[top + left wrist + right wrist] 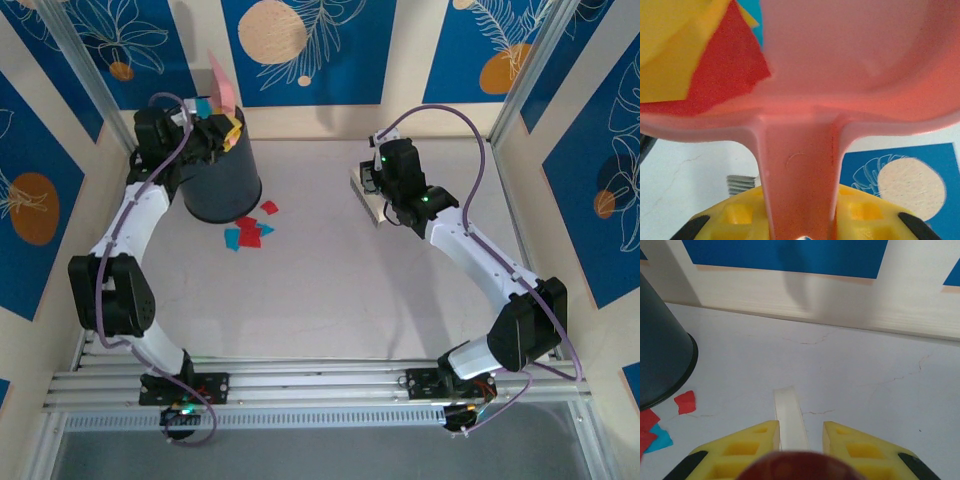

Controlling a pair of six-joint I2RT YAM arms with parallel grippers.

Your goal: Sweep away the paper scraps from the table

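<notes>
Gripping the pink dustpan (850,60) by its handle (800,170), the left gripper (800,220) was clamped tight, its yellow fingers (735,215) pressed to either side of that handle. And the pan was up in the air, tilted over the dark bin (220,185) at the far left of the counter (340,290), close to the back wall. Inside the pan sat paper scraps (725,75): a big red piece against the pan's rear wall, yellow ones overlapping it, a sliver of cyan behind. From above, yellow and cyan bits showed at the bin's mouth, just under the raised pan.

Not everything was in, though! A small cluster of red and cyan scraps (250,232) lay on the counter just beside the bin's base, on its near right side, with one red piece a little apart to the right. The right wrist view caught them too, at its left edge next to the bin.

Over on the other side, the right gripper (800,427) was closed on a pale flat bar (788,412) that stuck out forward between its fingers; whether it touched the surface of the counter I couldn't tell. It sat well apart from the bin, pointed towards the blue-panelled back wall (790,252).
</notes>
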